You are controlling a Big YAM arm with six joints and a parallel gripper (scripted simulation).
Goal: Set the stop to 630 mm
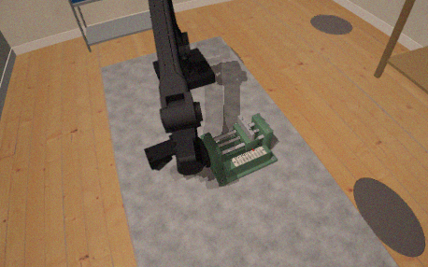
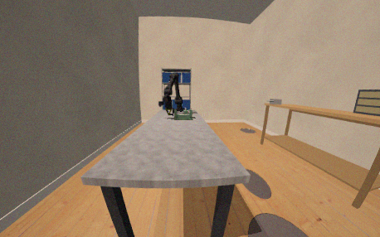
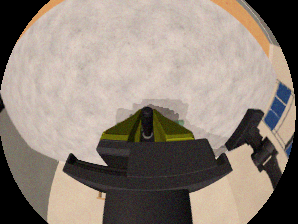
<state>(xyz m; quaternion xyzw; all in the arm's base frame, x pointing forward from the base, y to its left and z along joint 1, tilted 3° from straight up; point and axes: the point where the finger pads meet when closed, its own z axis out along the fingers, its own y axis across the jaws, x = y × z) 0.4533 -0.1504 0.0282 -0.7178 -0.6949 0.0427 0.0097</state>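
Note:
A green stop fixture (image 1: 231, 175) (image 2: 183, 116) with steel rails (image 1: 231, 140) and a white scale strip (image 1: 245, 160) stands on the grey table top (image 1: 257, 219) (image 2: 166, 153) (image 3: 133, 43). The numbers on the scale are too small to read. My gripper (image 1: 200, 154) (image 2: 171, 111) (image 3: 147, 112) is at the fixture's left end, low over the table. It is shut on the handwheel, whose black handle shows between the olive-green fingers in the wrist view. In the top view the gripper body hides the handwheel.
The arm's black base (image 1: 187, 65) stands on the table behind the fixture. A blue shelf unit (image 2: 176, 83) is at the far wall. A wooden bench (image 2: 332, 116) (image 1: 425, 65) stands to the right, off the table.

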